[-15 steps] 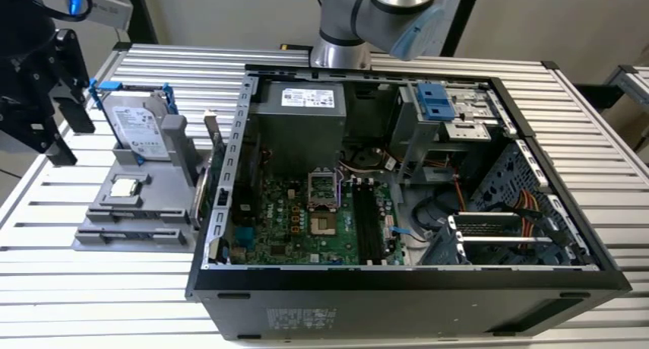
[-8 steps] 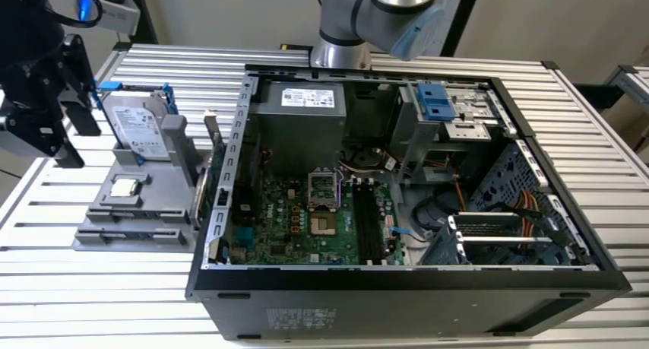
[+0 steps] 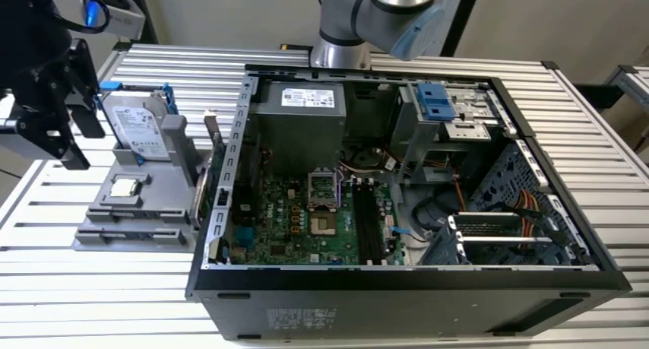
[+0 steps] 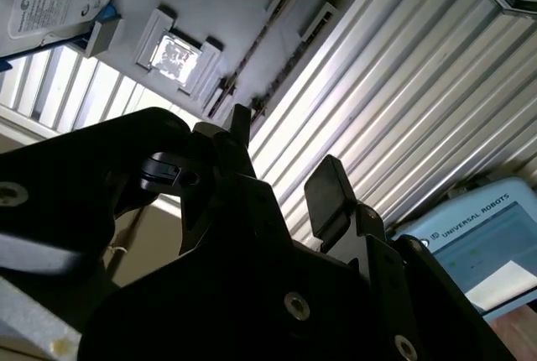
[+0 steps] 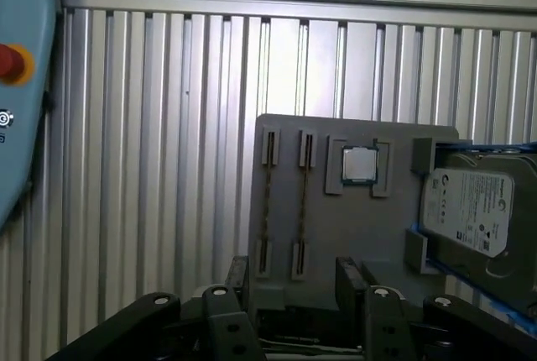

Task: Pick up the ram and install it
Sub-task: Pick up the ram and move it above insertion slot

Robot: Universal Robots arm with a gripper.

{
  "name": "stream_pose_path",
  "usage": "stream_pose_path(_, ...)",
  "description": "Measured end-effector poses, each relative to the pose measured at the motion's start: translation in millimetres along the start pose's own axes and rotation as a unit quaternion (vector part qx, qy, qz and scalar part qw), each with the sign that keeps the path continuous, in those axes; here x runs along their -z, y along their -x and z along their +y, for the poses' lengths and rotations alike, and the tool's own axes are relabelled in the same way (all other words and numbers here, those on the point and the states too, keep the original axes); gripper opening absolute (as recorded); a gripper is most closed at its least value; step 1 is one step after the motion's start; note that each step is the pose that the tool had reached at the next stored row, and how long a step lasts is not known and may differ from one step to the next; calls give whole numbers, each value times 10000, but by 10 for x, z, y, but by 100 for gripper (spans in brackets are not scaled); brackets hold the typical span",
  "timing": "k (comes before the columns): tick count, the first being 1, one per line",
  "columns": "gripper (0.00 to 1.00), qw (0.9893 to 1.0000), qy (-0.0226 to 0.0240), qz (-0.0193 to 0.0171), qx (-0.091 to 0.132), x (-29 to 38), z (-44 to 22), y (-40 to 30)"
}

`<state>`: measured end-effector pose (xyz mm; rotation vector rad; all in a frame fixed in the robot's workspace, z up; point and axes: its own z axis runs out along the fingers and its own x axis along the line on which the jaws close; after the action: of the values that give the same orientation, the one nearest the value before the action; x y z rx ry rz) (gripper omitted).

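Pincer (image 5: 294,275) is spread wide with nothing in it. Right below sits the gray holder (image 5: 386,235) carrying the hard drive (image 5: 466,201) in its blue frame, the little square chip (image 5: 359,164) and the ram (image 5: 267,201) standing on edge in a slot, a second thin stick (image 5: 302,201) just beside it. Further to the exterior view's right, the open PC case (image 3: 406,277) holds the motherboard (image 3: 294,227) with its long black slots (image 3: 367,220). The arm (image 3: 340,37) rises on the far side behind the case, and the pincer hangs over the slatted table (image 5: 151,168) at the exterior view's left. In the first wrist view the ram lines up with the gap between the fingers, not touching them.
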<state>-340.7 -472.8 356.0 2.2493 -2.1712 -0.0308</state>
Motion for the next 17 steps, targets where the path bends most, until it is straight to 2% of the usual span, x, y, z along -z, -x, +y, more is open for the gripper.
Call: stream_pose_path(17,100,10000,1,3,61,-140,-33,69)
